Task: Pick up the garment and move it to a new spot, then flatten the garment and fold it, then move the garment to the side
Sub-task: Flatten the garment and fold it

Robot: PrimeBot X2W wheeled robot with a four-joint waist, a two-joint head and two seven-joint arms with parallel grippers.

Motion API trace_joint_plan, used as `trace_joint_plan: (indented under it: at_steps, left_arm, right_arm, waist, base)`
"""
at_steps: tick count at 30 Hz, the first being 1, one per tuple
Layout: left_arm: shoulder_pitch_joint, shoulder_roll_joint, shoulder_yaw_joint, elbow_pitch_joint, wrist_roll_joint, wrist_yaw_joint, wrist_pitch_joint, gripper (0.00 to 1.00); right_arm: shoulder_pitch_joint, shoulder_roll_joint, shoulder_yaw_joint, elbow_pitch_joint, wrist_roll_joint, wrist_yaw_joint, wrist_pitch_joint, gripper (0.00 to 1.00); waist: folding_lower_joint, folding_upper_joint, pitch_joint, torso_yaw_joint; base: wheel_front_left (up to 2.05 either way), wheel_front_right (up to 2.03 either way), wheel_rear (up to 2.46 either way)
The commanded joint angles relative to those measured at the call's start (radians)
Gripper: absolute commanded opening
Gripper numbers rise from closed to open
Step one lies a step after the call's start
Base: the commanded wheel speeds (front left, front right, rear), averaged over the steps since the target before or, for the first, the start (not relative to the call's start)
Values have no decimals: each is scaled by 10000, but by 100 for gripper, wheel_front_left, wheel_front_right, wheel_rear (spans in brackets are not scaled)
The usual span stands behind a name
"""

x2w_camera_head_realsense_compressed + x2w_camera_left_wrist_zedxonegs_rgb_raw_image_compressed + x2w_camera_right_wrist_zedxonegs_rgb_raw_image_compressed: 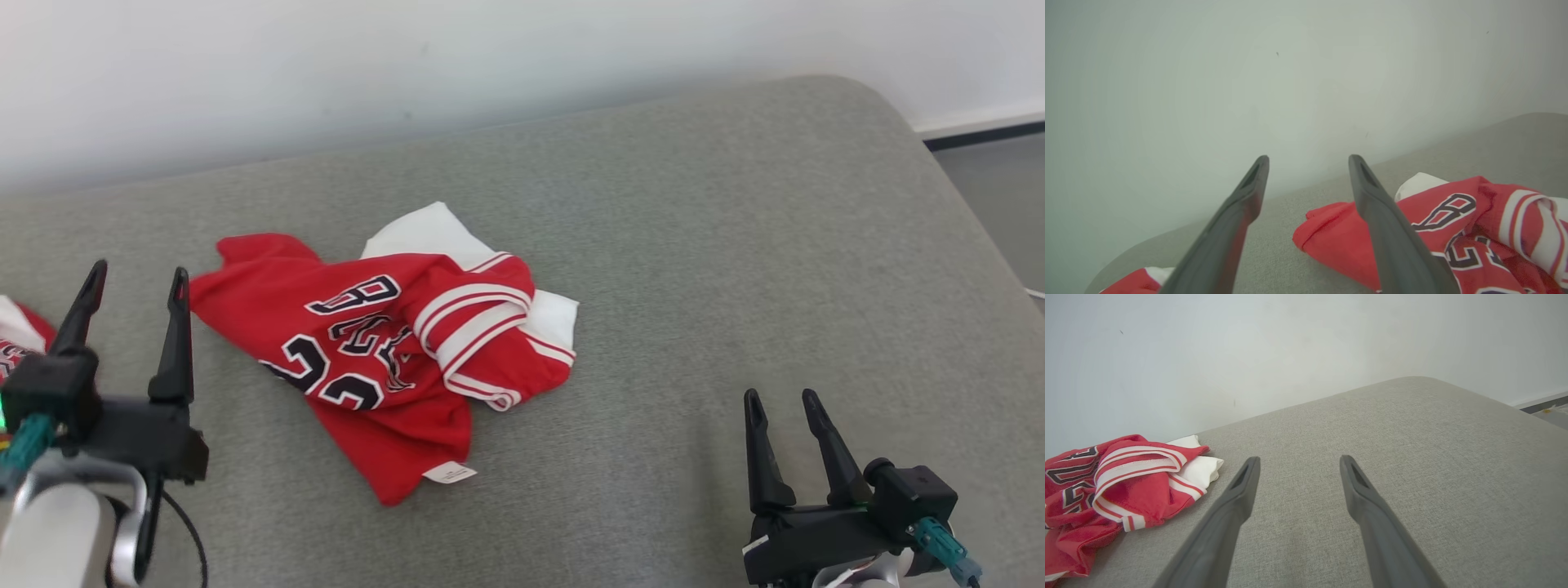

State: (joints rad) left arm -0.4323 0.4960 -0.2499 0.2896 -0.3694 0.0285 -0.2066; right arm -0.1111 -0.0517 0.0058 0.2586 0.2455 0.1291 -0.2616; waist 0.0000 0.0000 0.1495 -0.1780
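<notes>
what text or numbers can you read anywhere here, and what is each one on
"B": big dark, white-edged letter on the red jersey; the letters after it are lost in the folds.
"2": first of two big digits on the same jersey; the second is creased, cannot tell.
White tag at the jersey's edge: print too small to read.
Second red garment at the left edge: lettering cut off, unreadable.
</notes>
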Motion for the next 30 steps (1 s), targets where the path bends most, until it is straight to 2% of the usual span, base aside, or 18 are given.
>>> trace_joint_plan:
  at_steps: [1,2,5,11,14,19,25,30]
  left_arm:
    - [360,-161,184,-270,-151,211,-199,100]
    - [846,-371,327,-750,-159,522,-381,100]
    - [1532,-626,457,-1391,-99,882,-510,100]
    - [2592,-1136,584,-2187,-27,1214,-589,100]
    - [3161,-1511,738,-2601,95,1232,-585,100]
    - [3704,-2016,799,-2484,354,1050,-590,100]
    - [3499,-2475,777,-2321,647,732,-592,100]
    - [3256,-2848,725,-2155,886,425,-591,100]
  right_arm:
    - [112,25,25,-27,-41,31,-48,100]
    - [100,20,-7,-48,-90,31,-49,100]
    - [78,25,53,-69,-173,31,-49,100]
    - [31,24,131,-131,-157,31,-4,100]
    - [23,24,250,-128,-84,31,51,100]
    - [-107,24,658,-106,-108,31,230,100]
    - [-784,20,1552,109,-90,31,913,100]
    - [-1791,-53,2169,766,105,31,1520,100]
  waist:
    - [0,0,-117,364]
    - [0,0,-117,563]
    - [0,0,-114,846]
    - [0,0,-82,1226]
    - [0,0,-67,1433]
    - [0,0,-98,1812]
    - [0,0,-117,2234]
    - [0,0,95,2540]
  base:
    - [0,0,0]
    - [0,0,0]
    - [0,0,0]
    - [0,0,0]
    - [0,0,0]
    - [0,0,0]
    - [0,0,0]
    - [0,0,0]
